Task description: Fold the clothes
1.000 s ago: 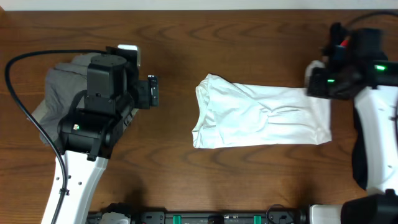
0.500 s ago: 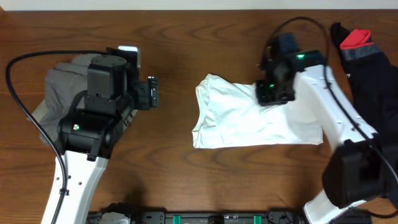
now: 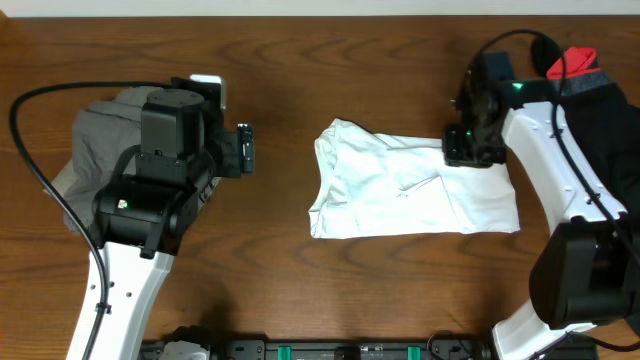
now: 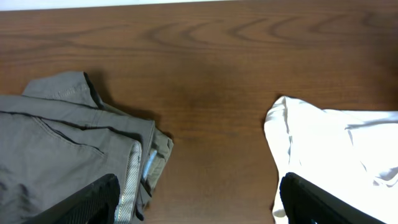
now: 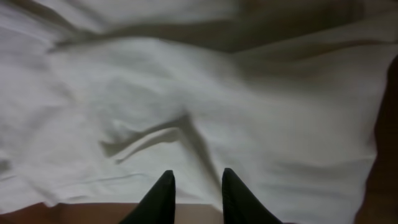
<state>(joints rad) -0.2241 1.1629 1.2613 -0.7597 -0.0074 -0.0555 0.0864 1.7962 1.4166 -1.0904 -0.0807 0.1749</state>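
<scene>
White cloth fills the right wrist view beneath the right gripper [image 5: 196, 177], whose fingers stand narrowly parted and grasp nothing. It is positioned over the far right part of the white T-shirt [image 3: 400, 200], which lies folded flat at the centre of the table [image 3: 300, 60]. The black-and-red garment [image 3: 590, 95] lies at far right. The left gripper [image 4: 199, 186], spread wide and empty, sits between the T-shirt and the grey-khaki pile [image 4: 56, 149] at left.
</scene>
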